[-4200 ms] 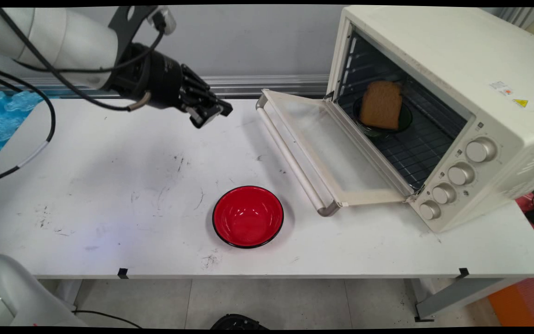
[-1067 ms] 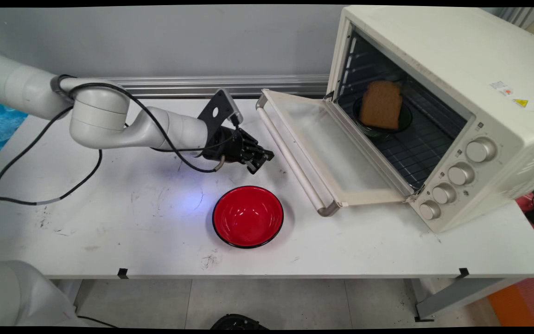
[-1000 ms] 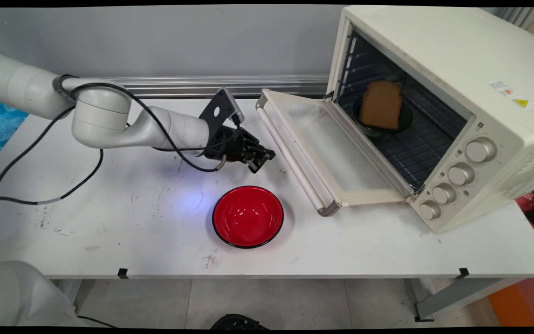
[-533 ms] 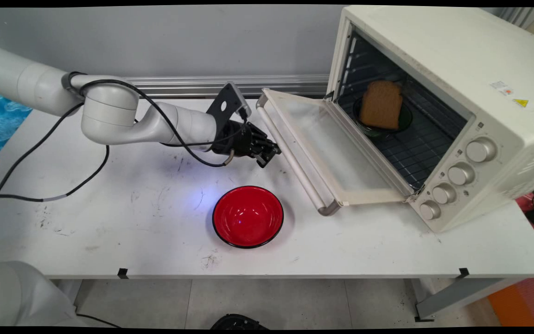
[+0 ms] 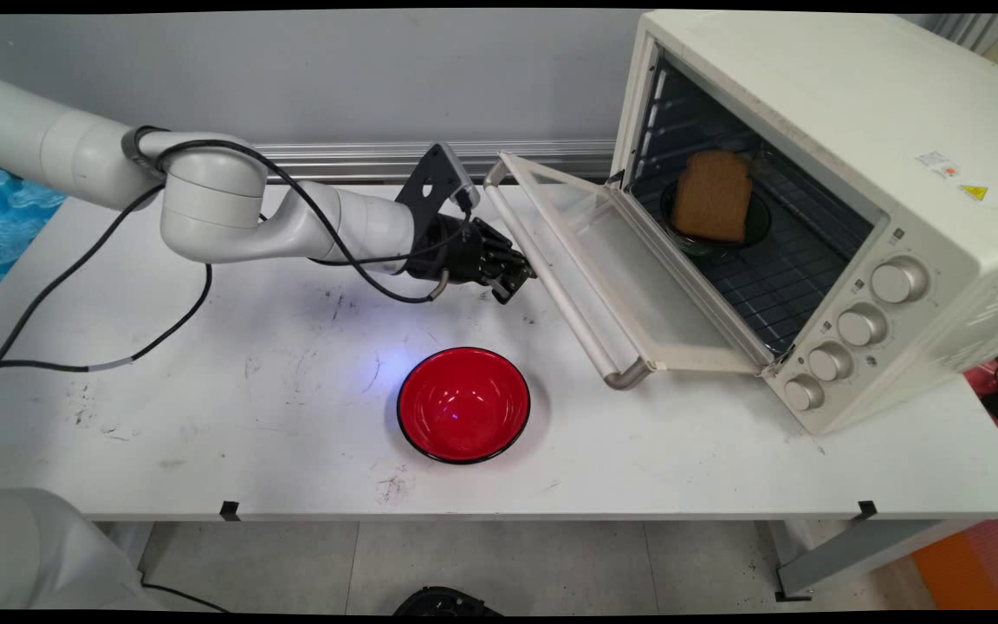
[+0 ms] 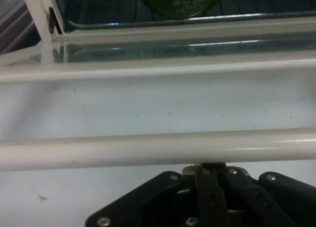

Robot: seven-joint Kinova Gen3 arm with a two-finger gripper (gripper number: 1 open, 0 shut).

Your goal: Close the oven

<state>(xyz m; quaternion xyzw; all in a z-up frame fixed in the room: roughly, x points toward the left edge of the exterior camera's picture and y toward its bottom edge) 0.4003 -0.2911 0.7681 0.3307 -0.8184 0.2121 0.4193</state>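
My gripper (image 5: 516, 282) is down low over the table (image 5: 204, 416), reaching in from the left, with its tip tucked right up against the handle (image 5: 586, 322) of the oven (image 5: 811, 104) door (image 5: 638, 277). As far as I can see in the hand view, the fingers are pinched together with nothing between them, so I'm not gripping the bar, just butting against it from the table side and a bit underneath. The thing that matters here is how the bar lies: its long axis runs from the far side of the table toward the near side, crosswise to the way my hand points, and in the hand view it's a pale rod going straight across just above my fingertips. I meet it around its middle. The door isn't flat on the table. It sits tilted, hinge edge at the oven mouth and handle edge lifted clear of the tabletop, so it slopes down toward the oven, which is off to my right. Inside on the rack there's a slice of bread (image 5: 711, 198) leaning in a dark dish (image 5: 754, 227). A red bowl (image 5: 463, 404) sits empty on the table nearer the camera, well apart from my hand and not touching the door.
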